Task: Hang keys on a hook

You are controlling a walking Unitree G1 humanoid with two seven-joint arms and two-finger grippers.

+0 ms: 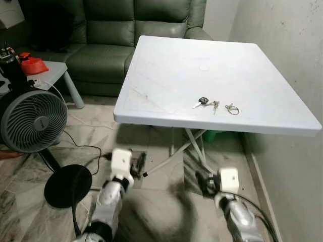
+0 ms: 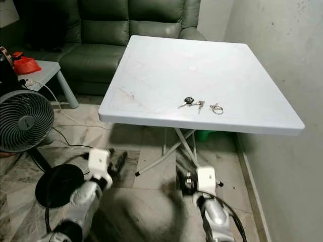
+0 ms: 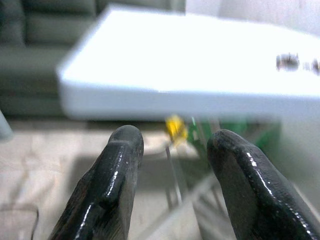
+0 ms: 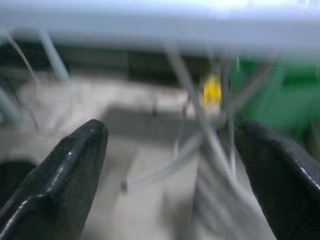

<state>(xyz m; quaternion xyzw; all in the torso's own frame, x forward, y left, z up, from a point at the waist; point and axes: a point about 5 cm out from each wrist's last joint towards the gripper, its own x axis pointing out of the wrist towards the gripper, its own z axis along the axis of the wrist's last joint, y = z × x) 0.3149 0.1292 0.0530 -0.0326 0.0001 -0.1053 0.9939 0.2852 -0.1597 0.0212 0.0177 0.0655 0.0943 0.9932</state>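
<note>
A bunch of keys (image 1: 208, 103) with a black fob lies on the white folding table (image 1: 166, 85), close to its near edge, with a loose key ring (image 1: 232, 109) just to the right. The keys appear blurred in the left wrist view as keys (image 3: 289, 61). My left gripper (image 1: 137, 164) is about level with and in front of the table's near edge, its fingers (image 3: 112, 185) spread apart and empty. My right gripper (image 1: 203, 182) is below the table edge, under the keys, open with nothing between its fingers (image 4: 75, 170).
A grey fan (image 1: 31, 120) on a black round base (image 1: 68, 184) stands to the left with a cable on the marble floor. A green sofa (image 1: 126, 35) is behind the table. A small side table (image 1: 53, 73) holds an orange object (image 1: 33, 63). A wall (image 1: 287, 65) runs along the right.
</note>
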